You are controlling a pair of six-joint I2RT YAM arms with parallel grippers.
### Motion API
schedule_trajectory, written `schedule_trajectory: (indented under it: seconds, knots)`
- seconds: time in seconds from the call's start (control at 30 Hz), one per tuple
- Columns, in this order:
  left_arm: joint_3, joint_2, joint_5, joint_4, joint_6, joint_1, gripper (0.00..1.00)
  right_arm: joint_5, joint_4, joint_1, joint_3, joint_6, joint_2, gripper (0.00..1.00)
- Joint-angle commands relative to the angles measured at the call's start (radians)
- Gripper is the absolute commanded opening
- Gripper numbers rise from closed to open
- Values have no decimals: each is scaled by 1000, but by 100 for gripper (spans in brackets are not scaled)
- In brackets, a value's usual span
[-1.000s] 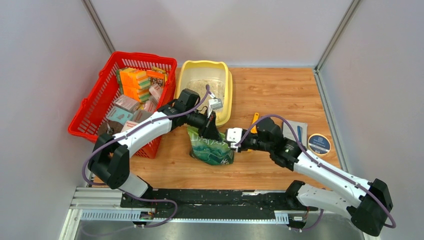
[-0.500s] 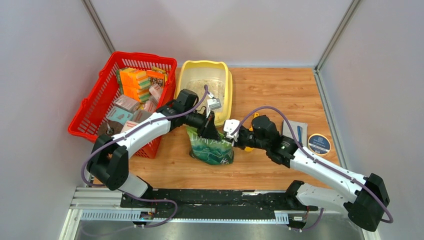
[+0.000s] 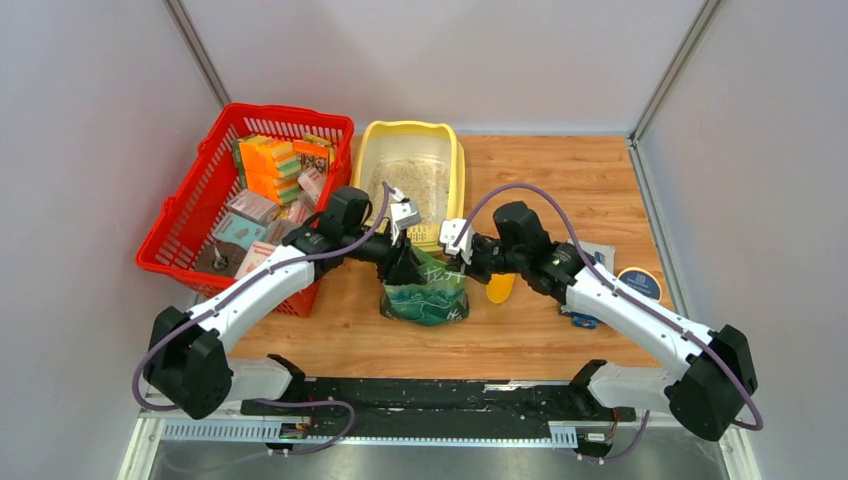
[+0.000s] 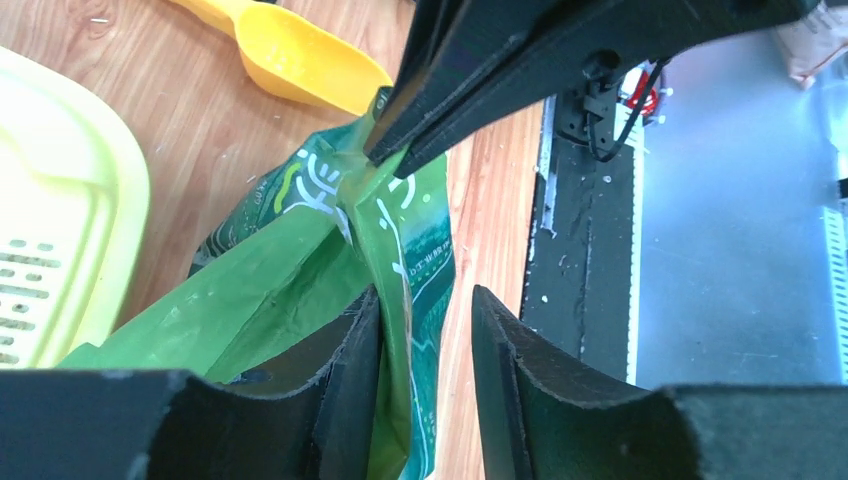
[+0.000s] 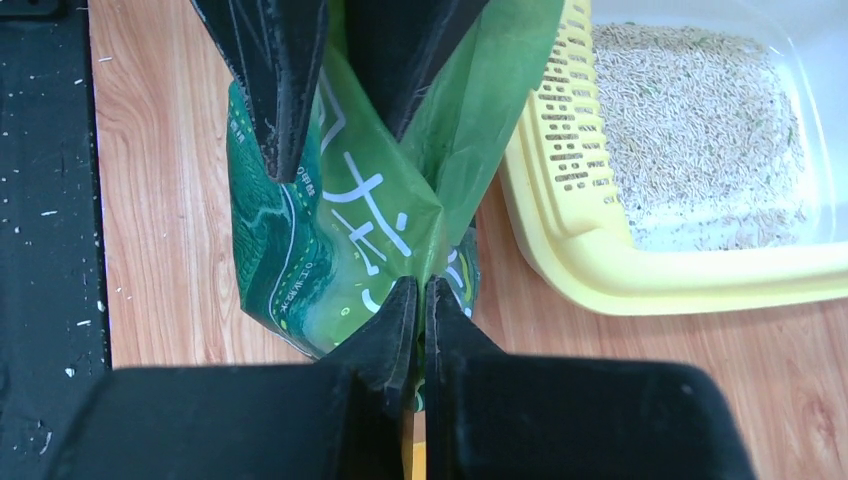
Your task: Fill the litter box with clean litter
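Observation:
The green pouch [image 3: 425, 295] with white characters stands on the table just in front of the pale yellow litter box [image 3: 452, 175]. Beige-grey litter [image 3: 410, 180] thinly covers the box floor, also in the right wrist view [image 5: 690, 130]. My right gripper [image 5: 422, 285] is shut on the right end of the pouch's [image 5: 330, 240] top edge. My left gripper [image 4: 425, 300] is open and straddles the left end of the pouch's [image 4: 300, 270] top; the film lies against one finger. Both grippers meet over the pouch, left gripper [image 3: 405, 262] and right gripper [image 3: 455, 262].
A red mesh basket [image 3: 200, 190] full of packets stands left of the litter box. A yellow scoop [image 3: 500, 287] lies right of the pouch under my right arm. A round dark tin [image 3: 638, 287] sits at the right.
My right gripper has closed on the pouch's top edge. My left arm has shifted left and nearer. The scoop now shows right of the pouch.

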Motion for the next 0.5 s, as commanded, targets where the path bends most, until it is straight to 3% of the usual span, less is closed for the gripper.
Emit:
schedule_trajectory:
  seconds: [0.0,0.07,0.1,0.2,0.27,0.3,0.37,0.4,0.47]
  knots:
    - [-57,-46,-12,8,35,0,42,-49,-47,-27,116,-99,62,0]
    - [-62,-66,-44,1,35,0,36,-56,-49,-33,142,-99,86,0]
    - [-62,-73,-58,-10,52,1,26,-62,-49,-39,150,-98,94,0]
    - [-76,-122,-122,-55,92,0,7,-87,-66,-66,150,-87,97,0]
    - [-87,-152,-159,-93,116,0,1,-119,-76,-88,139,-79,84,0]
    - [-88,-161,-173,-104,135,0,1,-131,-85,-91,133,-88,77,0]
    - [-76,-190,-170,-130,162,0,11,-168,-101,-94,125,-100,56,0]
    - [-71,-201,-169,-134,182,-2,29,-183,-104,-93,125,-104,53,0]
    - [-70,-240,-181,-81,184,-8,46,-220,-109,-94,130,-94,50,0]
